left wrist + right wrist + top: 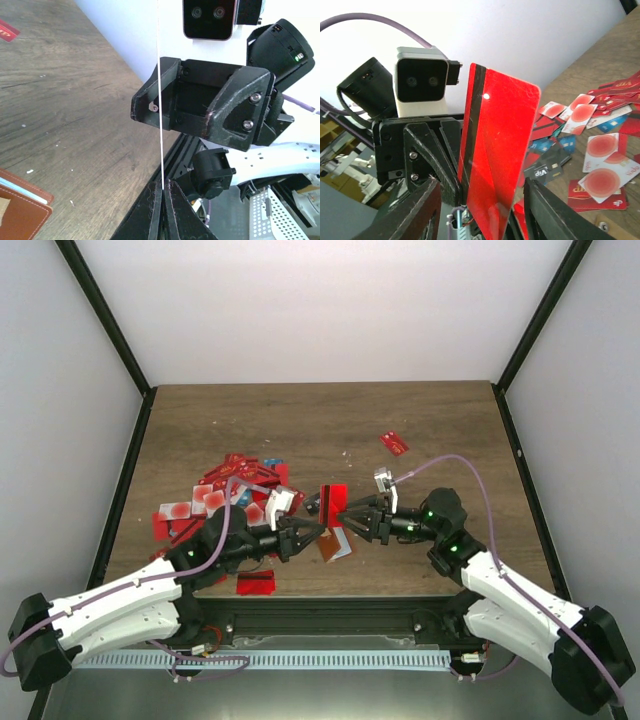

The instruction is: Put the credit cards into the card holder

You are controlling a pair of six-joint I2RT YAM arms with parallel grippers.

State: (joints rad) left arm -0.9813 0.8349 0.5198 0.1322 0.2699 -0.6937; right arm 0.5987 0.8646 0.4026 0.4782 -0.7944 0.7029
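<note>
My left gripper (313, 531) is shut on one red credit card (332, 505) and holds it upright above the table. In the left wrist view the card (160, 100) shows edge-on as a thin pale line rising from the shut fingertips (163, 189). My right gripper (349, 519) faces it, open, with one finger on each side of the card (502, 150) and not touching it. The orange-brown card holder (330, 548) lies on the table under the two grippers, and a corner of it shows in the left wrist view (22, 212). Many red and white cards (225, 495) lie in a pile to the left.
One red card (394, 443) lies alone at the back right. Another red card (256, 584) lies near the table's front edge. Loose cards (600, 150) fill the right of the right wrist view. Black frame posts and white walls close in the table.
</note>
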